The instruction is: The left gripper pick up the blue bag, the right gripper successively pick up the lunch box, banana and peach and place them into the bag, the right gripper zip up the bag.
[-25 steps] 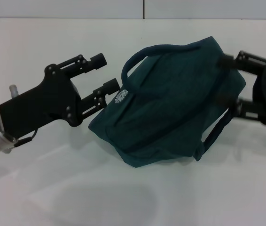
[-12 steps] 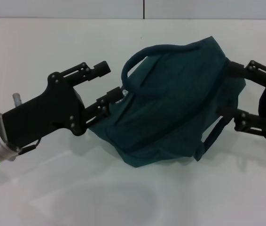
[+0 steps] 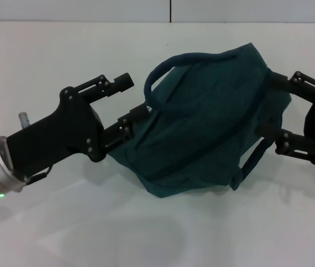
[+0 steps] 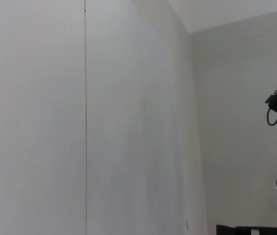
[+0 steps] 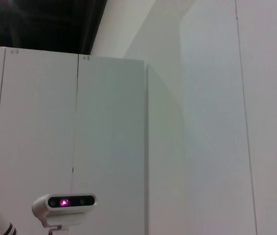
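Observation:
The blue bag (image 3: 202, 122) lies on its side on the white table (image 3: 63, 55), with one loop handle (image 3: 163, 69) arching at its upper left and the other (image 3: 252, 161) at its lower right. My left gripper (image 3: 135, 95) is open at the bag's left edge, its lower finger (image 3: 129, 119) above the fabric. My right gripper (image 3: 270, 105) is open at the bag's right side, with its fingers above and below that edge. The lunch box, banana and peach are out of view. Both wrist views show mostly walls.
A wall seam runs along the table's far edge (image 3: 170, 11). The right wrist view shows white cabinets and a small camera unit (image 5: 64, 203).
My left gripper has moved right until its lower finger is over the bag's left edge. My right gripper has opened wider, then held still. The bag has hardly moved.

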`<action>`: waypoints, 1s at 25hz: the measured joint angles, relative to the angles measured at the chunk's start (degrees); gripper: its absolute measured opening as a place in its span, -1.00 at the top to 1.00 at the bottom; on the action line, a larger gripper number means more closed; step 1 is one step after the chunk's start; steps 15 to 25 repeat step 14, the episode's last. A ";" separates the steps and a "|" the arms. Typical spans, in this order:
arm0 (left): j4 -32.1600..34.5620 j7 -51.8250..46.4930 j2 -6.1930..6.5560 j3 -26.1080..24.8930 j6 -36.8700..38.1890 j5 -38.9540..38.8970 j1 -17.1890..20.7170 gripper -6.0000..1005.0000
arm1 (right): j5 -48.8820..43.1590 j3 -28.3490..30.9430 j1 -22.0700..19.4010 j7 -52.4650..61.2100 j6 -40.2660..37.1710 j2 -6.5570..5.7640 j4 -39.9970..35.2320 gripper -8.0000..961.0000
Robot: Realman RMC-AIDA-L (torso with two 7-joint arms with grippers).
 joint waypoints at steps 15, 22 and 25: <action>-0.03 0.01 0.07 0.00 0.53 0.01 0.11 -0.07 | 0.37 0.04 -0.25 -3.52 0.02 1.14 0.10 -0.64; -0.03 0.01 0.07 0.00 0.53 0.01 0.11 -0.07 | 0.37 0.04 -0.25 -3.52 0.02 1.14 0.10 -0.64; -0.03 0.01 0.07 0.00 0.53 0.01 0.11 -0.07 | 0.37 0.04 -0.25 -3.52 0.02 1.14 0.10 -0.64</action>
